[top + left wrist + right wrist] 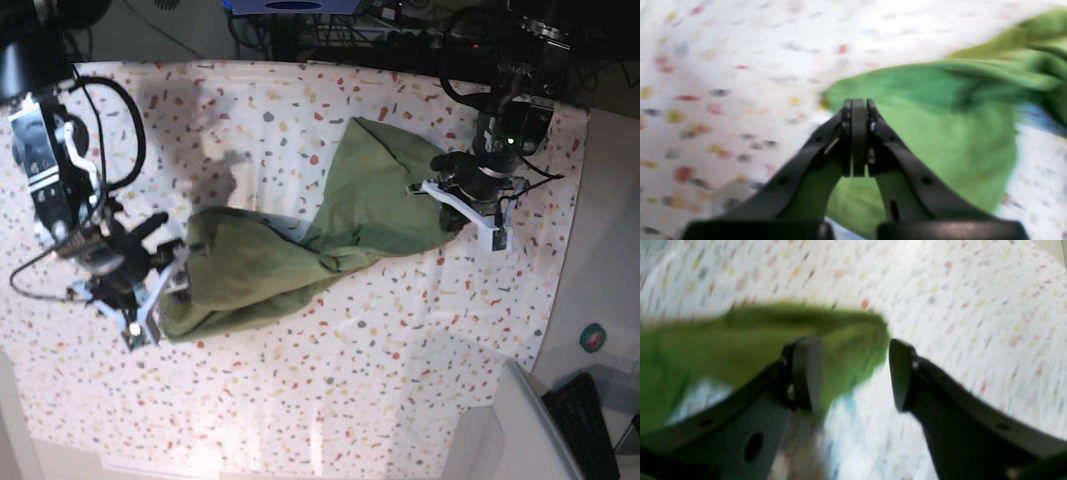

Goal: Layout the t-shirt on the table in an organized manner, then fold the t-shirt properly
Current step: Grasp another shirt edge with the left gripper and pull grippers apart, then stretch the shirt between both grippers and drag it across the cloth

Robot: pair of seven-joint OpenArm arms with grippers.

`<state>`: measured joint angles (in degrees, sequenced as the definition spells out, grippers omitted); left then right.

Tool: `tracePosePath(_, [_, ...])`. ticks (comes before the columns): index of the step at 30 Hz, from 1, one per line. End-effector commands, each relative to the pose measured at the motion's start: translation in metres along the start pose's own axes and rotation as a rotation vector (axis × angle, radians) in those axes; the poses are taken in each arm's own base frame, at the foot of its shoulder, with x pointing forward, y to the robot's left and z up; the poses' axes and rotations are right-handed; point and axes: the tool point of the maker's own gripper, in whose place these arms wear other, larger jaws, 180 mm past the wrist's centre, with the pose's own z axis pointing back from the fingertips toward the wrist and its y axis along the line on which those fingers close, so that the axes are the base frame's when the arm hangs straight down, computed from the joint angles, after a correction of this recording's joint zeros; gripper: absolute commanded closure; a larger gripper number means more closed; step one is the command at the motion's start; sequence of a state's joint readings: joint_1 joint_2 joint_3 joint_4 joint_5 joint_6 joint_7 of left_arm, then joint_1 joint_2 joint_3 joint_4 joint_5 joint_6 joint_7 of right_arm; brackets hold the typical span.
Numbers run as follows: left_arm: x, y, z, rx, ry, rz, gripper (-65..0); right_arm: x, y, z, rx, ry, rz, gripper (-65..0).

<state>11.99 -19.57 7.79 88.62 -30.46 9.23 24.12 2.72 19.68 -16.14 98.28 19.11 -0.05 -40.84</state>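
The olive-green t-shirt lies crumpled and twisted across the speckled table, stretched between both arms. My left gripper is at the shirt's right end; in the left wrist view its jaws are pressed shut with the t-shirt spreading out from the tips, raised a little off the table. My right gripper is at the shirt's left end. In the blurred right wrist view the right gripper stands open, and a corner of the t-shirt lies loose between and behind its fingers over the table.
The table's right edge runs close behind the left arm. Off the table at the lower right are a white box, a keyboard and a small round roll. Cables hang along the far edge.
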Motion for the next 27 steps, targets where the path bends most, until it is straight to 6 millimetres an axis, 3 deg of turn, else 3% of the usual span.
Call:
tracePosePath(1, [0.013, 0.001, 0.003, 0.0, -0.037, -0.008, 0.0, 0.007, 0.005, 0.007, 0.01, -0.04, 0.005, -31.2])
tracePosePath(4, [-0.001, -0.015, 0.0, -0.025, -0.009, 0.0, 0.0, -0.03, 0.023, 0.013, 0.046, 0.025, -0.018, -31.2])
tracePosePath(7, [-0.03, -0.012, -0.008, -0.014, 0.067, -0.01, 0.0, -0.056, 0.045, 0.006, 0.081, 0.072, -0.077, -30.8])
tracePosePath(12, [-0.054, -0.014, -0.019, -0.015, 0.138, -0.038, 0.0, -0.088, 0.062, -0.023, 0.11, 0.106, -0.061, -30.8])
tracePosePath(15, [-0.059, -0.009, -0.019, -0.003, 0.152, -0.04, 0.0, -0.103, 0.059, -0.043, 0.099, 0.136, -0.045, -30.8])
tracePosePath(18, [-0.064, -0.005, -0.018, 0.004, 0.164, -0.042, 0.0, -0.106, 0.048, -0.053, 0.073, 0.13, -0.05, -30.8])
tracePosePath(22, [-0.072, 0.016, -0.019, 0.045, 0.196, -0.063, 0.0, -0.098, 0.037, -0.061, 0.052, 0.112, -0.046, -30.6])
tracePosePath(25, [-0.066, 0.026, -0.02, 0.06, 0.187, -0.079, 0.0, -0.106, 0.027, -0.07, 0.028, 0.135, -0.047, -29.6])
tracePosePath(27, [-0.065, 0.027, -0.02, 0.061, 0.186, -0.082, 0.0, -0.103, 0.026, -0.07, 0.027, 0.116, -0.047, -20.7])
